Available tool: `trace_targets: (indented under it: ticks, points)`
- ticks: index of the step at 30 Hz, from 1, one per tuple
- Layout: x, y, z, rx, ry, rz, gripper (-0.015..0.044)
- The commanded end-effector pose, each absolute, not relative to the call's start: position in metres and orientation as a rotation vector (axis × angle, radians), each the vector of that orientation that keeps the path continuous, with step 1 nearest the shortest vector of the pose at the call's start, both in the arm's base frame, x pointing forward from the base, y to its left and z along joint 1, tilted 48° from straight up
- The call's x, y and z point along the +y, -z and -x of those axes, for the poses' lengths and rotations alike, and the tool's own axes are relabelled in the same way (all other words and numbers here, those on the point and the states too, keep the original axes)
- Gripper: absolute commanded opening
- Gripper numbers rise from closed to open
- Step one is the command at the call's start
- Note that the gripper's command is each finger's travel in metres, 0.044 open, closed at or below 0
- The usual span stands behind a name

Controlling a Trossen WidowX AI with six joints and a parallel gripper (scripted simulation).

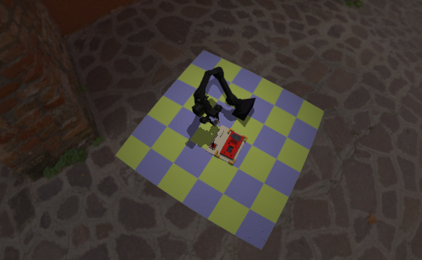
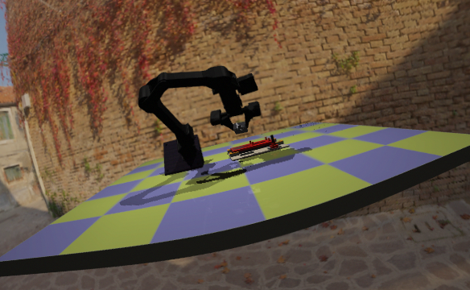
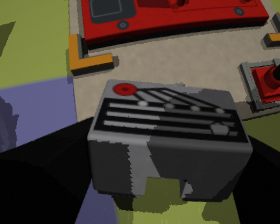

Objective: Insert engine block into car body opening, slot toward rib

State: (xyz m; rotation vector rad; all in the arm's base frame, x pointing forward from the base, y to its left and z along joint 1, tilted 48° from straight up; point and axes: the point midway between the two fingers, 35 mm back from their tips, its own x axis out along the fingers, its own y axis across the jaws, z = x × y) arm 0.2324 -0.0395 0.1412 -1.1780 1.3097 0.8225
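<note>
My gripper (image 1: 215, 122) (image 2: 241, 126) (image 3: 165, 135) is shut on the grey engine block (image 2: 241, 128) (image 3: 171, 117). It holds the block level in the air, short of the car body and above the board's near side. In the wrist view the block's top shows a red disc and dark stripes. The slot is an open notch in its lower edge, on the side facing the wrist camera. The red car body (image 1: 235, 145) (image 2: 251, 147) (image 3: 161, 27) lies on a beige board (image 1: 212, 149) (image 3: 151, 65). Dark recesses show in its top; I cannot tell the rib.
Orange corner brackets (image 1: 231, 162) (image 3: 98, 63) stand around the car body. A red block with a black upright stick (image 1: 213, 145) (image 2: 273, 142) (image 3: 266, 85) stands in a grey frame on the board, beside the car body. The board lies on a green and violet checkered table (image 1: 240, 184) (image 2: 299, 193).
</note>
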Motion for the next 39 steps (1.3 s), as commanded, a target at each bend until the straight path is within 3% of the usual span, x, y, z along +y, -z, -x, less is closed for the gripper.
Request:
trace_targets:
  ticks: [1,39]
  points:
    - [-0.039,-0.142,-0.232,1.271,-0.842,1.173,0.0]
    - [-0.09,-0.101,-0.227,1.159,-0.904,1.1,0.0]
